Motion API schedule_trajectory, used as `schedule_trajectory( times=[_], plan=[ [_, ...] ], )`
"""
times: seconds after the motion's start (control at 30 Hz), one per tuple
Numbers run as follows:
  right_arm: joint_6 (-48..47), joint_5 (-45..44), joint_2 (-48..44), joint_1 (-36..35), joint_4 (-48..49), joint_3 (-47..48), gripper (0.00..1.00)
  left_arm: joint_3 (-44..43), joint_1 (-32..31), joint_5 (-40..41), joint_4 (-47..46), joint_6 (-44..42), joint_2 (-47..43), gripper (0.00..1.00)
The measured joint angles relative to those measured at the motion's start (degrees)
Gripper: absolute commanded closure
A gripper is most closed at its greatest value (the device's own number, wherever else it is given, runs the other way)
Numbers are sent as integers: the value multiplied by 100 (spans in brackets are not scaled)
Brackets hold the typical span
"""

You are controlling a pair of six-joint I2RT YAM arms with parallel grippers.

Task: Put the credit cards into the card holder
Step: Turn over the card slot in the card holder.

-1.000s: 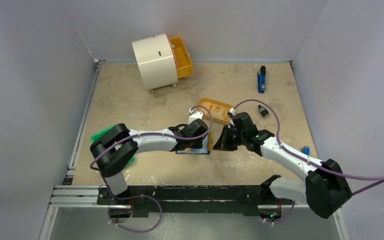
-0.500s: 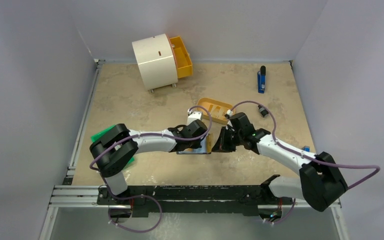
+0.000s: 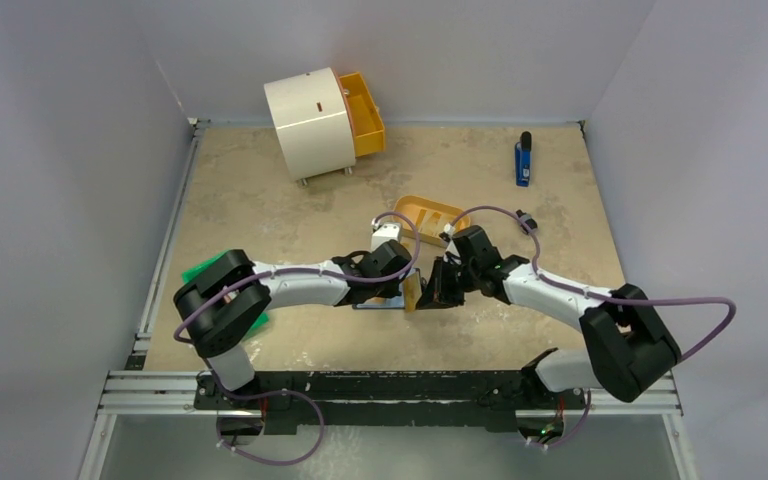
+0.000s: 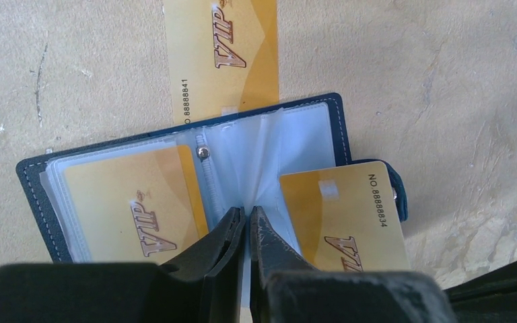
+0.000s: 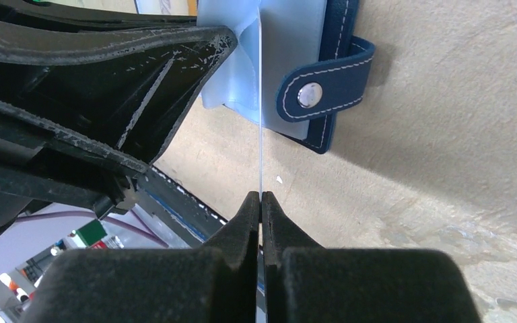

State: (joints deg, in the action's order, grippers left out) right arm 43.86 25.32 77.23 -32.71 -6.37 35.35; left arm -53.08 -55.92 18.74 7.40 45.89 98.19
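Mid-table, on mottled beige top [image 3: 280, 220]: navy stitched card holder [image 4: 340, 131] lies open
Left gripper [image 4: 246, 214] pinches a clear plastic sleeve [image 4: 269, 155]; right gripper [image 5: 261, 196] clamps a thin gold card [image 4: 343, 215] edge-on

Mottled beige tabletop [image 3: 260, 215], open navy-blue card holder [image 4: 303, 141], gold credit card [image 4: 222, 54] touching it, orange oval tray [image 3: 430, 215], cream drum-shaped cabinet [image 3: 310, 122]

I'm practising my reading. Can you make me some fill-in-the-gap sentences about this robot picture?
The right tool pinches a gold ____ by its edge.
The card holder has a dark ____ cover.
Its snap tab is undone, so it lies ____.
The tucked-in card says ____ in big letters.
Missing words: card; blue; open; VIP.
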Motion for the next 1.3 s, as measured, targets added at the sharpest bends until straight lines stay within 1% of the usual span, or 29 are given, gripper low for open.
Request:
schedule_trajectory(
  times=[0.27, 0.7, 0.97, 1.03, 1.07, 1.13, 1.23, 1.3],
  plan=[
    [4, 162, 232, -35, 282, 0, 100, 28, 2, -2, 85, 9, -170, 88],
    [42, 457, 293, -61, 741, 2, 100, 26, 0, 129, 422, 4, -656, 82],
    [44, 581, 568, -151, 866, 87, 100, 26, 0, 389, 577, 0, -903, 82],
    [44, 581, 625, -170, 892, 116, 100, 26, 2, 437, 621, 2, -903, 79],
    [44, 584, 645, -181, 892, 133, 100, 26, 2, 463, 643, 2, -907, 76],
    [44, 586, 710, -214, 898, 186, 100, 28, 2, 529, 680, 2, -933, 74],
    [33, 588, 817, -264, 907, 293, 100, 26, 11, 584, 678, 2, -966, 75],
    [26, 590, 859, -295, 916, 345, 100, 22, 52, 575, 682, 2, -935, 77]
  ],
)
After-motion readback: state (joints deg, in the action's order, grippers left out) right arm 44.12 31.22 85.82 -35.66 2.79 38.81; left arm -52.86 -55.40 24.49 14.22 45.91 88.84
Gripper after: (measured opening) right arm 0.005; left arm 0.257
